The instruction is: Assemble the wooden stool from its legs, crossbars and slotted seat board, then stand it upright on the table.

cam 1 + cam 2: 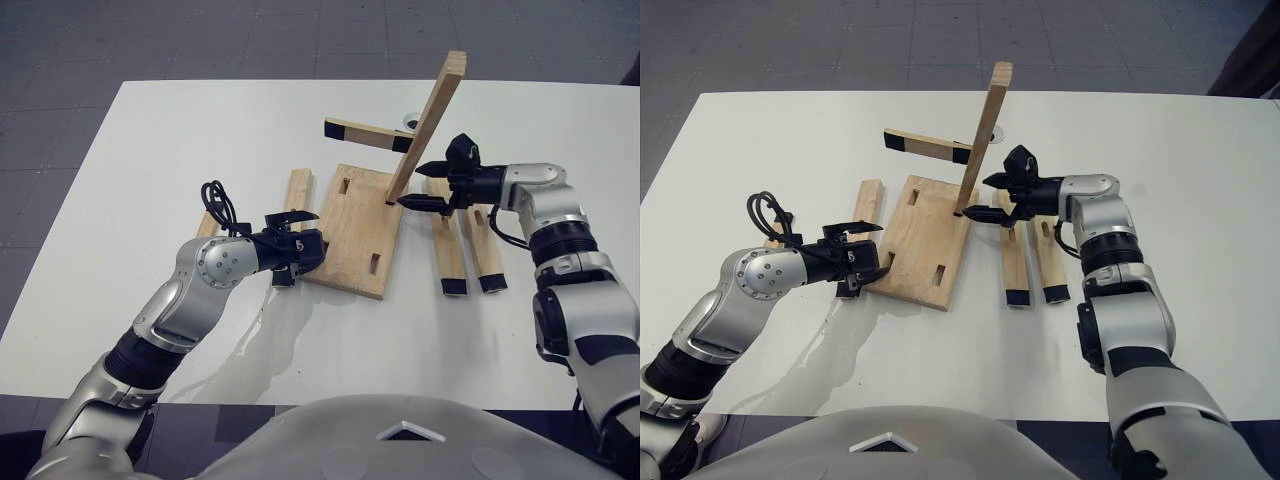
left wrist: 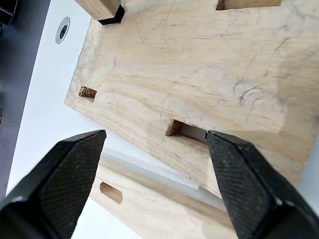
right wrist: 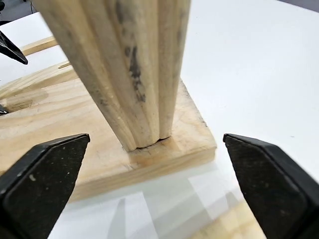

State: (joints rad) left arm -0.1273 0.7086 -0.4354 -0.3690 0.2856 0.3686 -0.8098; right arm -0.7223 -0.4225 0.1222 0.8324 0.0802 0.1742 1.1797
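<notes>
A loose leg (image 1: pixel 298 187) lying left of the seat board (image 1: pixel 355 240) is partly hidden behind the left gripper (image 1: pixel 288 248). That gripper's jaws are held wide open at the near-left edge of the board, which is laid flat on the tabletop (image 1: pixel 150 150). The jaws of the right gripper (image 1: pixel 411 186) are spread either side of the tilted leg (image 1: pixel 430 120) seated in a far slot, with nothing grasped.

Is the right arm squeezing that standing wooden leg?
No, its fingers stand wide open on either side of the leg, apart from it.
</notes>
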